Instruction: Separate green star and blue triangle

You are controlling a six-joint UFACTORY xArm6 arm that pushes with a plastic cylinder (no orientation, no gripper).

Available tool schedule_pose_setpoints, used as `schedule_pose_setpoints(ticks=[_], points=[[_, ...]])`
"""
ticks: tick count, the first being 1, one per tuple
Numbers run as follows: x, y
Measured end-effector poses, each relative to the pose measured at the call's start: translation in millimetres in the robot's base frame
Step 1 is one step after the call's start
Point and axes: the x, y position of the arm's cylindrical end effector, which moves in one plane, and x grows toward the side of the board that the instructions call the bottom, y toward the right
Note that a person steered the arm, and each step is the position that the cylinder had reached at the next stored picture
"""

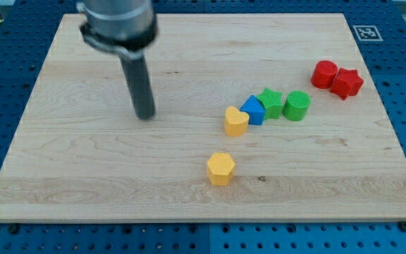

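The green star point(271, 101) sits right of the board's middle, touching the blue triangle point(254, 110) on its left. A yellow heart point(236, 121) touches the blue triangle's left side. A green cylinder point(297, 106) stands just right of the green star. My tip point(145, 116) rests on the board well to the left of this row, apart from every block.
A yellow hexagon point(220, 168) lies alone below the row. A red cylinder point(323, 74) and a red star point(347, 82) touch each other near the view's right. The wooden board point(83, 183) lies on a blue pegboard table.
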Motion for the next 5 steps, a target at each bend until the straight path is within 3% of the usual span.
schedule_pose_setpoints(ticks=[1,4,5], points=[[58,65],[57,218],[38,226]])
